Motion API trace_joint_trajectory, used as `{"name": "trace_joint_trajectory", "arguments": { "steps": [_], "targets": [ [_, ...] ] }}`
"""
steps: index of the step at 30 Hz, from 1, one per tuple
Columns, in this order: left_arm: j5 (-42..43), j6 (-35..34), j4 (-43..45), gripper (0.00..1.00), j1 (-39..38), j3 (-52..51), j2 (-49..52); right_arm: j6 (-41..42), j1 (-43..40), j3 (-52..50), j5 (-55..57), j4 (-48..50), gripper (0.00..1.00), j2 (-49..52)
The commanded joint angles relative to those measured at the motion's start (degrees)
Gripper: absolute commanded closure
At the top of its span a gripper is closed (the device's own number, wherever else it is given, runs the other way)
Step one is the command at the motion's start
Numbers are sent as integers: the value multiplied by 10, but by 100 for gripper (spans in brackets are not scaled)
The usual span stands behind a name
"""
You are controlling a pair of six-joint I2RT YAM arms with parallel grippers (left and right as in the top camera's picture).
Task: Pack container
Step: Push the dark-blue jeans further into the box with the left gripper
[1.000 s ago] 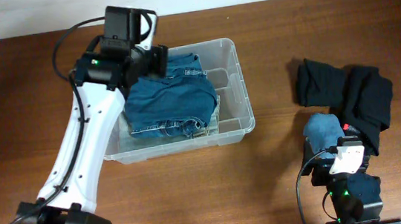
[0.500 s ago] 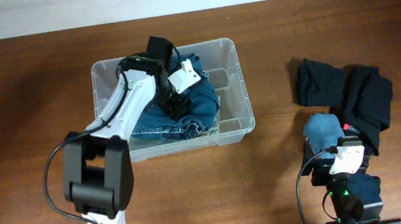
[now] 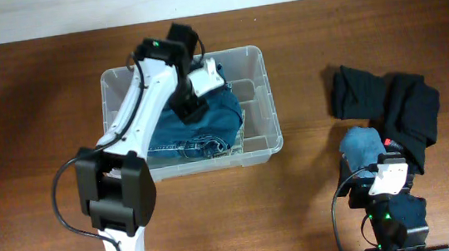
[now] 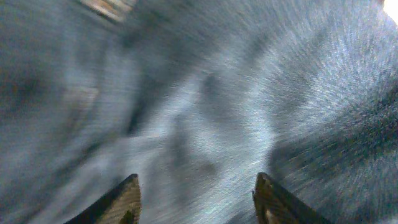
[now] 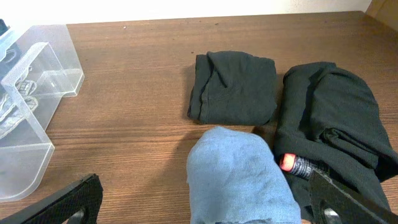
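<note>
Sitting open side up, the container (image 3: 261, 109) runs lengthwise left to right.

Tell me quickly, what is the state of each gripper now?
Left gripper: open, over the jeans, holding nothing.
Right gripper: open, empty.

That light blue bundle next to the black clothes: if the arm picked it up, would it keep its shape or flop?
Probably flop: the light blue bundle looks like soft cloth in rounded folds, so it would likely sag and unfold from a pinch. Its matte weave suggests it won't slip. It looks light for its size.
</note>
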Motion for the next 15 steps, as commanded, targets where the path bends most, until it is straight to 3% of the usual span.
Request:
{"name": "trace_joint_trajectory", "arguments": {
  "steps": [1,7,10,13,15],
  "targets": [
    [-36,86,-1,34,5,80,-36,2,-4,-4,5,-2,2,-4],
    [-35,155,3,42,7,72,-22,2,-4,-4,5,-2,2,-4],
    [-36,200,7,51,8,51,-10,2,-4,-4,5,-2,2,-4],
    [-38,205,38,52,15,31,17,2,-4,-4,5,-2,2,-4],
    [-40,205,45,61,19,28,36,2,-4,-4,5,-2,2,-4]
  ]
}}
